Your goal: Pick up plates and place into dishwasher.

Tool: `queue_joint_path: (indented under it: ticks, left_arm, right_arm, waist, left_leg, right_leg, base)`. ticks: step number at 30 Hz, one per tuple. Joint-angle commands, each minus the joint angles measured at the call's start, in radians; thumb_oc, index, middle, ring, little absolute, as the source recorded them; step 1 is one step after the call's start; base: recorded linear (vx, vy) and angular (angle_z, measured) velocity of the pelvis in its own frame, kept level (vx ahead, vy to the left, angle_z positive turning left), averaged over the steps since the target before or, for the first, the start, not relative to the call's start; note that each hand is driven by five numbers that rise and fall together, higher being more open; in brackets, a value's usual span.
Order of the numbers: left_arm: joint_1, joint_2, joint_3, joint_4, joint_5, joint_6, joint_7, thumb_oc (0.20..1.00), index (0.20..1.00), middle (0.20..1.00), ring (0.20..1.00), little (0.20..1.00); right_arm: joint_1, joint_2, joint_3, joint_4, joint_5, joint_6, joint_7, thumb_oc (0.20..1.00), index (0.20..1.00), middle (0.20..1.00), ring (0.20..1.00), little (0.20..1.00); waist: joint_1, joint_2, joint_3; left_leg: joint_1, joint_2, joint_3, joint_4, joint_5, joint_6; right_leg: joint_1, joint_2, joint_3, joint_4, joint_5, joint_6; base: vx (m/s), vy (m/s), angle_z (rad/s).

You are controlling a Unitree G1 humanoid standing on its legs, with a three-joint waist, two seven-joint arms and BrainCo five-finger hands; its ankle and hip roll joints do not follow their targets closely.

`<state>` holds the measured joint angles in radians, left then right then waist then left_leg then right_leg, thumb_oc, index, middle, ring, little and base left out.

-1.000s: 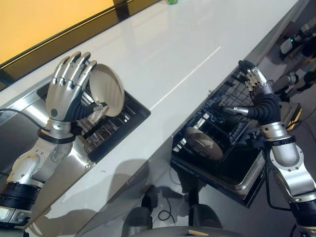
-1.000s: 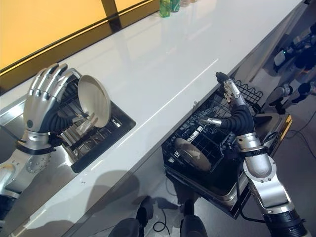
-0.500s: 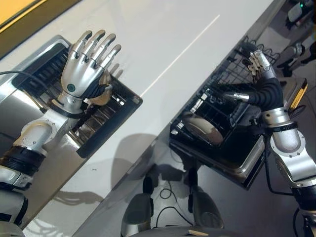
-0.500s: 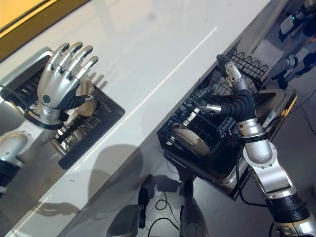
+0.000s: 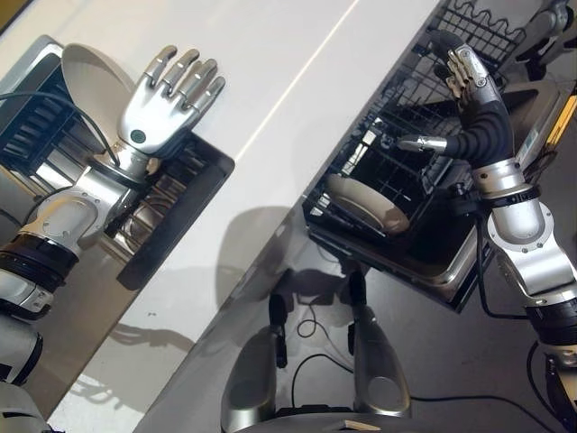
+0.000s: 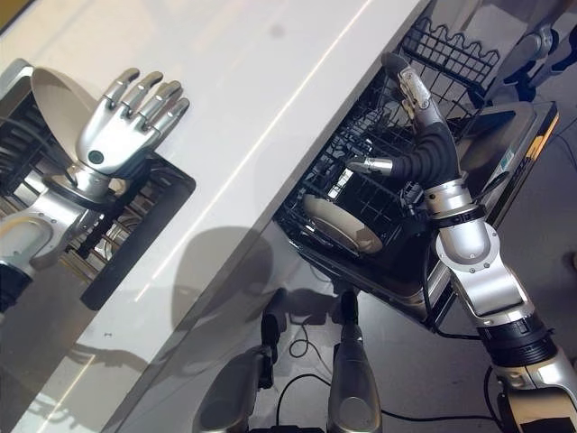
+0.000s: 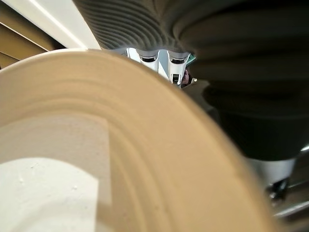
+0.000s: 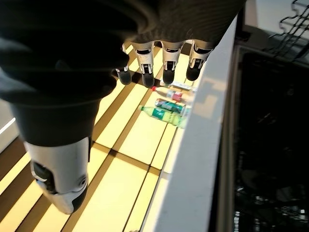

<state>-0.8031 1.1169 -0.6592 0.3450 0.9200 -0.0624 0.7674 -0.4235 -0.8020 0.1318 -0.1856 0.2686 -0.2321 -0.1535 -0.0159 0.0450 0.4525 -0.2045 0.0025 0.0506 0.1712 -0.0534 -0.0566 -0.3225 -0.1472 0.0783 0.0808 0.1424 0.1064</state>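
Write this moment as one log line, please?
left hand: open, against plate over sink rack | right hand: open, above dishwasher rack | one plate loaded

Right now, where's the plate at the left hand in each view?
Left eye view: plate upper left, behind the left hand.
Right eye view: upper left, same place behind the hand.
Left wrist view: very close, across the lower left.
Right wrist view: looks along the white counter to bottles instead.
Shared landmark: the white counter.
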Motion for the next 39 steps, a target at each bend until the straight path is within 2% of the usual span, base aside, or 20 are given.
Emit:
queue_joint_path:
  ticks: [1,4,7,10,13,17,20,22,25,26,29,31,33,36,39]
  left_arm:
    - [-0.009,0.052,0.052,0.046,-0.057,0.041,0.02,1.0,1.0,1.0,1.0,1.0]
    - [0.023,0.045,0.085,0.038,-0.067,0.024,0.062,1.0,1.0,1.0,1.0,1.0]
    - [0.064,0.039,0.151,-0.028,-0.069,-0.029,0.116,1.0,1.0,1.0,1.0,1.0]
    - [0.099,0.038,0.243,-0.157,-0.057,-0.062,0.115,1.0,1.0,1.0,1.0,1.0]
    - [0.146,0.036,0.339,-0.273,-0.093,-0.123,0.09,1.0,1.0,1.0,1.0,1.0]
    - [0.278,-0.02,0.491,-0.457,-0.239,-0.24,-0.002,1.0,1.0,1.0,1.0,1.0]
    - [0.402,-0.108,0.58,-0.573,-0.421,-0.384,-0.2,1.0,1.0,1.0,1.0,1.0]
    - [0.458,-0.145,0.616,-0.668,-0.445,-0.438,-0.355,1.0,1.0,1.0,1.0,1.0]
    - [0.469,-0.117,0.637,-0.744,-0.502,-0.432,-0.515,1.0,1.0,1.0,1.0,1.0]
    - [0.472,-0.107,0.644,-0.755,-0.501,-0.426,-0.54,1.0,1.0,1.0,1.0,1.0]
    - [0.492,-0.057,0.667,-0.753,-0.299,-0.343,-0.484,1.0,1.0,1.0,1.0,1.0]
    - [0.494,-0.025,0.67,-0.732,-0.294,-0.316,-0.474,1.0,1.0,1.0,1.0,1.0]
    - [0.543,-0.002,0.713,-0.713,-0.255,-0.306,-0.465,1.0,1.0,1.0,1.0,1.0]
    - [0.643,0.021,0.773,-0.689,-0.222,-0.328,-0.45,1.0,1.0,1.0,1.0,1.0]
    - [0.695,0.037,0.783,-0.648,-0.179,-0.313,-0.424,1.0,1.0,1.0,1.0,1.0]
  right_arm:
    - [-0.03,-0.056,-0.021,-0.061,0.02,-0.036,0.018,1.0,1.0,1.0,1.0,1.0]
    - [-0.027,-0.052,-0.022,-0.067,0.023,-0.026,0.021,1.0,1.0,1.0,1.0,1.0]
    - [-0.002,-0.043,-0.041,-0.079,0.028,-0.013,0.038,1.0,1.0,1.0,1.0,1.0]
    - [0.036,-0.029,-0.07,-0.093,0.024,-0.006,0.044,1.0,1.0,1.0,1.0,1.0]
    - [0.071,-0.008,-0.101,-0.107,0.02,-0.005,0.051,1.0,1.0,1.0,1.0,1.0]
    - [0.146,0.036,-0.159,-0.143,0.005,-0.003,0.059,1.0,1.0,1.0,1.0,1.0]
    - [0.213,0.08,-0.202,-0.184,-0.01,-0.001,0.067,1.0,1.0,1.0,1.0,1.0]
    - [0.238,0.098,-0.224,-0.208,-0.007,0.01,0.077,1.0,1.0,1.0,1.0,1.0]
    - [0.248,0.085,-0.237,-0.232,0.02,0.033,0.085,1.0,1.0,1.0,1.0,1.0]
    - [0.257,0.081,-0.24,-0.232,0.029,0.031,0.088,1.0,1.0,1.0,1.0,1.0]
    - [0.288,0.063,-0.241,-0.229,0.06,0.026,0.102,1.0,1.0,1.0,1.0,1.0]
    - [0.298,0.05,-0.241,-0.225,0.077,0.022,0.109,1.0,1.0,1.0,1.0,1.0]
    - [0.326,0.042,-0.252,-0.213,0.09,0.007,0.122,1.0,1.0,1.0,1.0,1.0]
    - [0.366,0.03,-0.262,-0.202,0.103,-0.002,0.128,1.0,1.0,1.0,1.0,1.0]
    - [0.375,0.013,-0.245,-0.188,0.114,0.002,0.131,1.0,1.0,1.0,1.0,1.0]
  waist:
    - [-0.031,-0.006,-0.039]
    - [-0.027,-0.005,-0.046]
    - [-0.016,-0.001,-0.061]
    - [-0.001,0.002,-0.073]
    - [0.014,0.002,-0.085]
    - [0.039,-0.002,-0.104]
    - [0.057,-0.007,-0.122]
    - [0.067,-0.006,-0.135]
    - [0.072,-0.001,-0.154]
    - [0.074,0.001,-0.161]
    - [0.078,0.007,-0.19]
    - [0.078,0.007,-0.199]
    - [0.092,0.008,-0.214]
    - [0.112,0.006,-0.233]
    - [0.118,0.008,-0.246]
  left_leg:
    - [-0.103,-0.025,-0.047,0.077,-0.007,0.042]
    - [-0.092,-0.03,-0.046,0.077,-0.008,0.044]
    - [-0.072,-0.034,-0.049,0.071,-0.008,0.044]
    - [-0.054,-0.038,-0.061,0.059,-0.007,0.048]
    - [-0.04,-0.039,-0.071,0.046,-0.004,0.051]
    - [-0.012,-0.038,-0.085,0.023,-0.002,0.055]
    - [0.011,-0.034,-0.097,0.006,-0.001,0.057]
    - [0.025,-0.032,-0.105,-0.007,0.002,0.056]
    - [0.052,-0.025,-0.109,-0.029,0.005,0.053]
    - [0.062,-0.023,-0.111,-0.035,0.006,0.051]
    - [0.095,-0.02,-0.117,-0.05,0.006,0.048]
    - [0.106,-0.019,-0.119,-0.052,0.004,0.047]
    - [0.115,-0.017,-0.124,-0.05,0.003,0.045]
    - [0.124,-0.016,-0.138,-0.041,0.003,0.041]
    - [0.135,-0.015,-0.145,-0.036,0.001,0.038]
  right_leg:
    - [0.042,-0.078,-0.044,0.085,-0.112,0.032]
    - [0.045,-0.081,-0.05,0.099,-0.121,0.028]
    - [0.061,-0.086,-0.061,0.108,-0.133,0.026]
    - [0.075,-0.09,-0.075,0.112,-0.14,0.025]
    - [0.088,-0.092,-0.091,0.112,-0.146,0.025]
    - [0.112,-0.092,-0.113,0.109,-0.152,0.029]
    - [0.138,-0.085,-0.132,0.1,-0.156,0.033]
    - [0.155,-0.077,-0.143,0.092,-0.158,0.034]
    - [0.179,-0.069,-0.158,0.086,-0.166,0.033]
    - [0.189,-0.066,-0.162,0.086,-0.17,0.033]
    - [0.222,-0.061,-0.172,0.083,-0.184,0.031]
    - [0.234,-0.062,-0.178,0.083,-0.19,0.031]
    - [0.248,-0.061,-0.189,0.086,-0.198,0.028]
    - [0.267,-0.062,-0.21,0.097,-0.209,0.022]
    - [0.281,-0.062,-0.219,0.107,-0.218,0.018]
  base:
    - [0.0,0.04,-0.01]
    - [0.02,0.035,0.0]
    - [0.07,0.023,0.0]
    - [0.04,-0.02,0.02]
    - [0.01,-0.06,0.14]
    - [0.01,-0.091,0.13]
    - [0.01,-0.105,0.11]
    - [0.01,-0.07,0.15]
    - [0.03,-0.03,0.06]
    - [0.07,-0.007,0.04]
    - [0.09,0.006,0.1]
    - [0.07,0.01,0.16]
    - [0.09,0.009,0.14]
    - [0.14,0.022,0.09]
    - [0.13,0.068,0.18]
